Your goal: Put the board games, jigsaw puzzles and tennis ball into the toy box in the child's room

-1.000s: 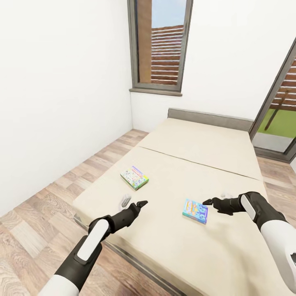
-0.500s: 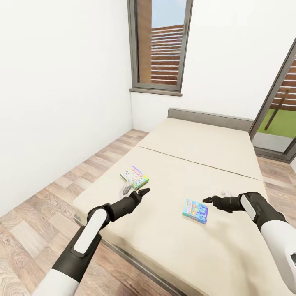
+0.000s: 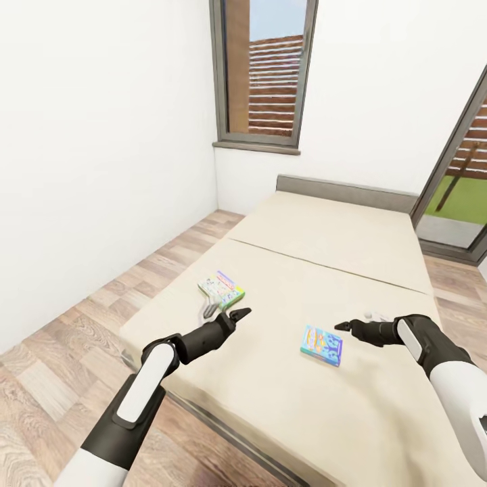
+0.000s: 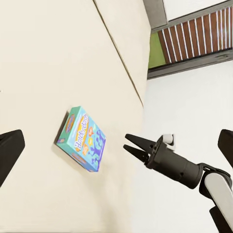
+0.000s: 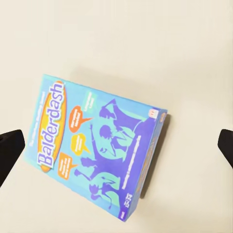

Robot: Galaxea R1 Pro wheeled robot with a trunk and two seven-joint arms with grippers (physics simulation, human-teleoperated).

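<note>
Two board games lie on the beige bed [image 3: 325, 237]. The green-edged Monopoly box [image 3: 222, 291] is near the bed's left side, and my left gripper [image 3: 240, 313] hovers open just short of it, empty. The blue Balderdash box [image 3: 322, 345] lies flat further right, also seen in the left wrist view [image 4: 81, 140] and close up in the right wrist view [image 5: 97, 145]. My right gripper [image 3: 340, 327] hangs open and empty just to its right, a little above the mattress, with its fingers spread [image 4: 127, 143]. The table, toy box, puzzles and ball are out of view.
A low grey headboard [image 3: 345, 194] ends the bed at the far wall under a tall window [image 3: 264, 74]. A glass door [image 3: 460, 196] stands at the right. Wood-plank floor [image 3: 74, 338] runs between the bed and the white left wall.
My left arm has reached forward over the bed, bringing its gripper closer to the Monopoly box. The right gripper has barely shifted. Both boxes lie still.
</note>
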